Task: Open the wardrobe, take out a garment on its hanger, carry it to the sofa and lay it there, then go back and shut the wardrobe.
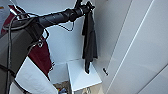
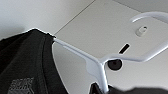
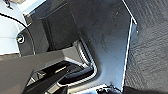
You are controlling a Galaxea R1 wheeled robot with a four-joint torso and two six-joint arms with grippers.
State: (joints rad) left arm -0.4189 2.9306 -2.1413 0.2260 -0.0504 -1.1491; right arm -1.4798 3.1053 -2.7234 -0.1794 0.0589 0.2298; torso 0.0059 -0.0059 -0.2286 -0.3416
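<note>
My left arm reaches in from the left, and my left gripper (image 1: 84, 7) is raised high inside the open wardrobe (image 1: 63, 42). It is shut on the white hanger (image 2: 96, 62), gripping one of its arms beside the neck. The black garment (image 1: 89, 42) dangles long from the gripper, its hem just above a white shelf. In the left wrist view the garment (image 2: 25, 67) drapes over one hanger arm, in front of the wardrobe's white panel. The right wrist view looks down at dark robot parts and dark carpet.
A maroon jacket (image 1: 41, 57) with a white sleeve (image 1: 32, 80) hangs beside my left arm. The open white wardrobe door (image 1: 135, 50) stands to the right. A white shelf block (image 1: 82, 75) sits low inside, with small items on the floor beneath.
</note>
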